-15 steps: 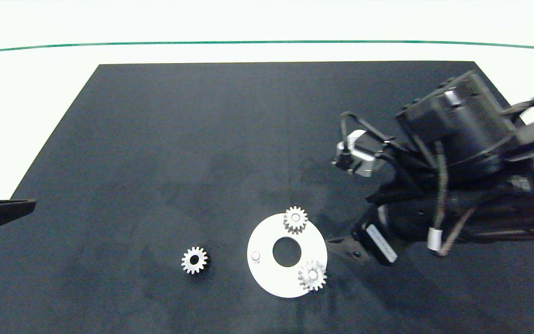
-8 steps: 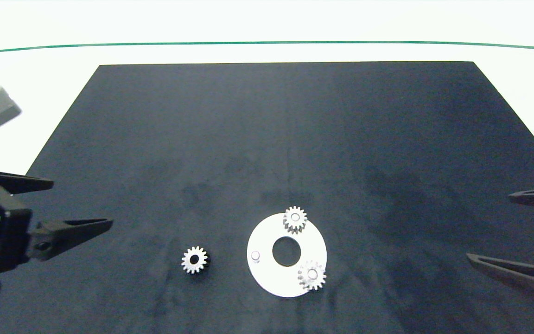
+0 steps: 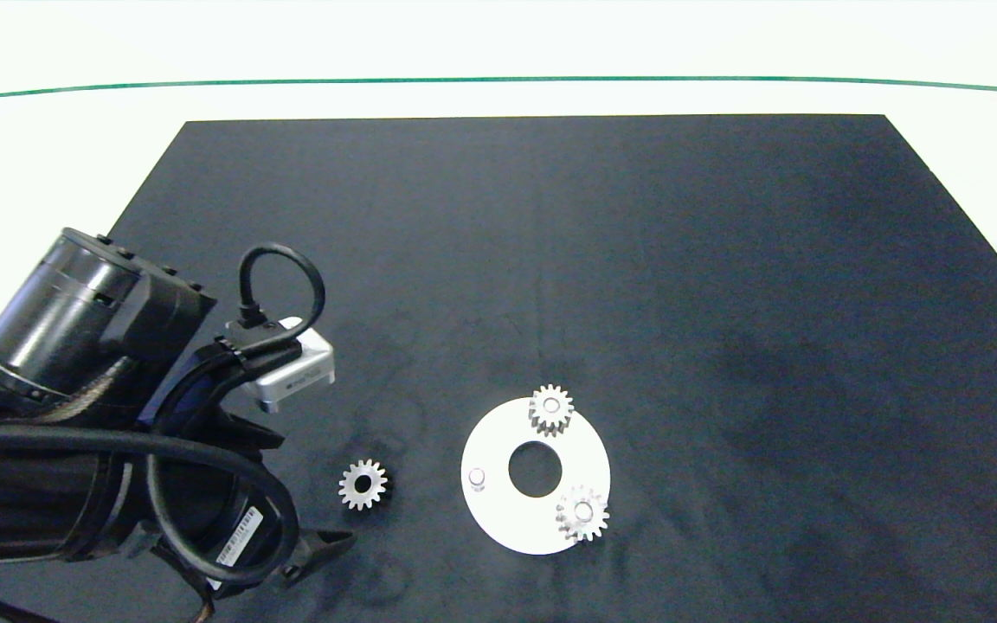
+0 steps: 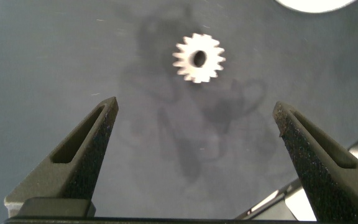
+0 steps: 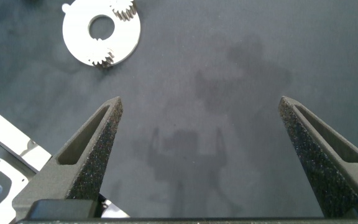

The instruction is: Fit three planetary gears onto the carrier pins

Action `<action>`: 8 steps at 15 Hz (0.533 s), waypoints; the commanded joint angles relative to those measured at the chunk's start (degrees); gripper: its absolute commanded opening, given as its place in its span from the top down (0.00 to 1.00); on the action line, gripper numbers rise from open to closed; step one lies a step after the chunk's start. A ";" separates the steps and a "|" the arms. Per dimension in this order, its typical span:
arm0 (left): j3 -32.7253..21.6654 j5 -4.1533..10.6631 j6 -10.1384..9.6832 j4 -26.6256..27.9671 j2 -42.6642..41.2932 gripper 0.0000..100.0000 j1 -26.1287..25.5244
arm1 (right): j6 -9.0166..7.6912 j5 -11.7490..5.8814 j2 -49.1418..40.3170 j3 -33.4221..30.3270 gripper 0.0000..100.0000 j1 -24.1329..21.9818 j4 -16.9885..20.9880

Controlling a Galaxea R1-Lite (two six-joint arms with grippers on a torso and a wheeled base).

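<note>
The loose gear [image 3: 363, 484] is small, metal and rigid, so I judge it light but hard and slick; it lies flat on the dark mat [image 3: 498, 260] on the table, which leaves only a thin toothed rim to pinch. The best hold is probably across its outer diameter, fingers seating on opposite teeth, keeping the centre hole free for the pin.

It is silvery, with short blunt teeth all round and a round dark bore. It lies near the white disc [image 3: 498, 519], apart from it, on the side of the bare pin [image 3: 477, 477]. The two other gears, one [image 3: 550, 408] on the disc's far edge and one [image 3: 583, 513] on its near edge, already sit on their pins.

The left gripper [image 4: 197, 134] hangs above the mat with its fingers spread wide, empty, the loose gear ahead of the fingertips. The right gripper [image 5: 201, 140] is also spread wide and empty, well away from the disc on its other side.
</note>
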 commanded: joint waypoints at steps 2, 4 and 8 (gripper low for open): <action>-0.21 1.87 0.47 -0.27 5.99 0.00 -3.14 | -0.78 0.15 -0.21 0.18 0.00 0.17 0.03; -0.12 3.19 0.38 -1.15 7.66 0.00 -4.81 | -0.78 0.06 -0.12 0.62 0.00 0.17 -0.06; -0.38 3.37 2.75 -4.84 9.77 0.00 -4.64 | -0.87 -0.11 -0.03 2.12 0.00 0.17 -3.05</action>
